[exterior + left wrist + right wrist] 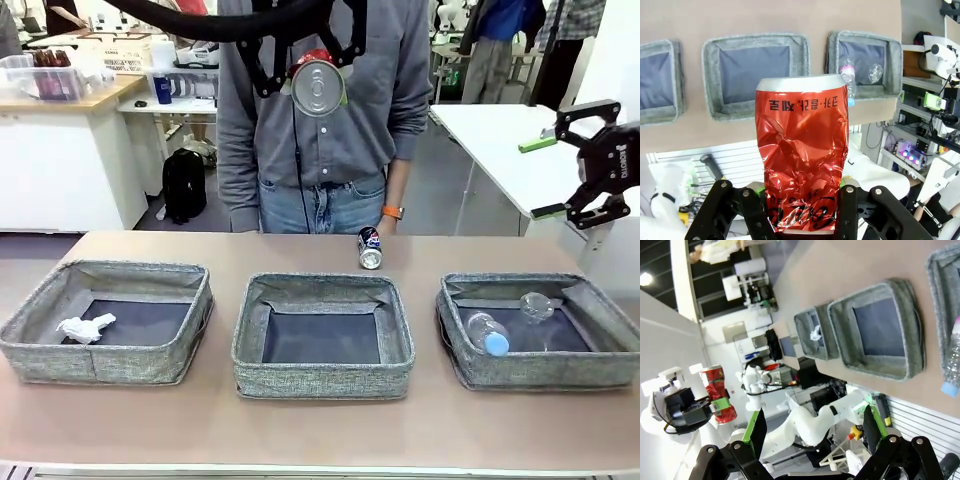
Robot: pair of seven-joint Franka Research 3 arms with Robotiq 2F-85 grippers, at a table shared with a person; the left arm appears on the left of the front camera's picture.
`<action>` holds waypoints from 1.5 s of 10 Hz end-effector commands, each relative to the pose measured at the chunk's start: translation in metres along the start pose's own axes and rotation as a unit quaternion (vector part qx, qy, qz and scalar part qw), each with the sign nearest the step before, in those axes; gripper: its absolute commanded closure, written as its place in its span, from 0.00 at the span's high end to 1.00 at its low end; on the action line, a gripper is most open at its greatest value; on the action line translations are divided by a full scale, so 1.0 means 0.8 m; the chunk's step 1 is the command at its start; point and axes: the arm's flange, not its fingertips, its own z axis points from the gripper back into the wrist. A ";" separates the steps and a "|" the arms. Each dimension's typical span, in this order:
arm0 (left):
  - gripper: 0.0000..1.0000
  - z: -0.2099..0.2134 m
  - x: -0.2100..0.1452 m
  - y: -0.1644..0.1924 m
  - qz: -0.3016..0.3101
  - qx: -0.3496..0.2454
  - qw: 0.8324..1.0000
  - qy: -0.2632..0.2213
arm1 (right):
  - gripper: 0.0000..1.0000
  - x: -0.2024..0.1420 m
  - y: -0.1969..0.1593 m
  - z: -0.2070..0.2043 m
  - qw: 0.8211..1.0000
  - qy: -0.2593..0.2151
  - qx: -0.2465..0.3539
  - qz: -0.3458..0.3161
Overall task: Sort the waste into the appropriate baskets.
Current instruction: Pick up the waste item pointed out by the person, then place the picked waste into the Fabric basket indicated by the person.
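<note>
High above the table's middle, my left gripper (318, 88) is shut on a crumpled red soda can (319, 86); in the left wrist view the can (802, 160) stands upright between the green pads (844, 181). A dark blue soda can (370, 248) lies on the table behind the middle basket (322, 378), which has nothing in it. The left basket (100, 362) holds a white paper wad (85, 328). In the right basket (545, 375) lie a blue-capped bottle (487, 333) and a clear cup (537, 306). My right gripper (578, 163) hangs open above the table's right end.
A person stands at the far side, one hand with an orange watch (392, 212) hanging near the blue can. A white table (500, 150) stands behind my right gripper. Bare tabletop (320, 430) runs in front of the baskets.
</note>
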 end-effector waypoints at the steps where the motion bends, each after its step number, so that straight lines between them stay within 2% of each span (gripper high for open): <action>1: 0.26 0.004 -0.002 -0.001 0.000 -0.004 1.000 -0.005 | 1.00 0.000 0.002 0.005 1.000 0.007 -0.002 0.003; 15: 0.26 0.004 -0.002 -0.001 0.000 -0.004 1.000 -0.005 | 1.00 0.000 0.002 0.005 1.000 0.007 -0.002 0.003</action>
